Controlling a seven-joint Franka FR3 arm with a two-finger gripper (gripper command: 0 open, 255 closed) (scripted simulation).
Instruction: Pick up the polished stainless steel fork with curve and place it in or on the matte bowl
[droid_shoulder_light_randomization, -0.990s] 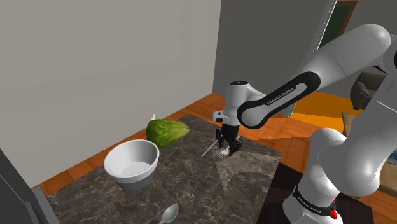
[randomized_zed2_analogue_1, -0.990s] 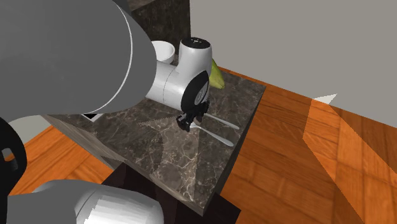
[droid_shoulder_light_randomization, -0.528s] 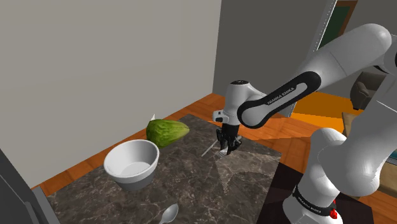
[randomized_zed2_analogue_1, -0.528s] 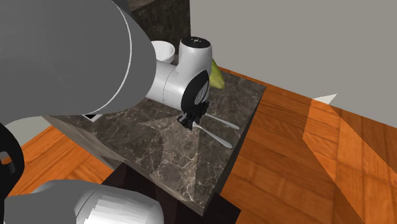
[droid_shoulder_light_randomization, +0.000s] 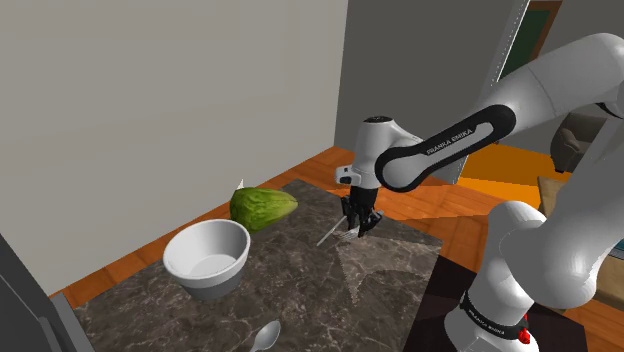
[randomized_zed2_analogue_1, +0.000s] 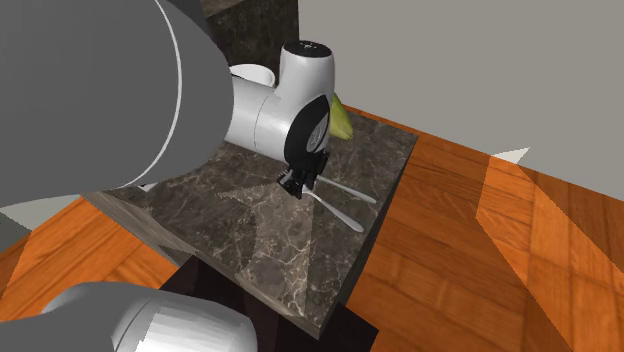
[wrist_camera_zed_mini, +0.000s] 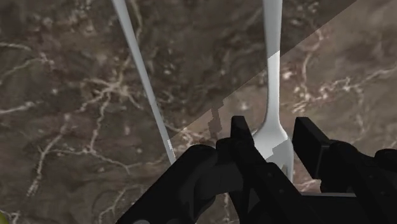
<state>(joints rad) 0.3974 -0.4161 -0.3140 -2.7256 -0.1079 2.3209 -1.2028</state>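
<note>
You are at the pick-up step. The gripper (wrist_camera_zed_mini: 273, 130) is low over the dark marble tabletop (droid_shoulder_light_randomization: 330, 290). Its 2 fingers (wrist_camera_zed_mini: 245, 149) sit on each side of the fork (wrist_camera_zed_mini: 272, 70), at the wide part where the handle meets the prongs. You can see no gap between the fingers and the fork, so I think the fork is gripped. The long handle sticks out in front of the fingers. I cannot tell if the fork is off the tabletop yet.

The white bowl (droid_shoulder_light_randomization: 190, 275) is where the fork must go, and it has nothing in it. The fork is well apart from the bowl, off to the bowl's right in the shoulder view. A green lumpy vegetable (droid_shoulder_light_randomization: 263, 207) lies just beside the bowl, on its far side. A spoon (droid_shoulder_light_randomization: 265, 336) lies near the bowl, on its near side. A thin silver handle (wrist_camera_zed_mini: 143, 76) lies next to the fork, also well apart from the bowl.

Next, you need to lift the fork straight up, higher than the bowl's rim. Then carry it across until it hangs over the middle of the bowl, and open the fingers. The fork is held near 1 end, so the long handle may tip or swing. Go slowly, and keep away from the thin silver handle and the vegetable on the way.
</note>
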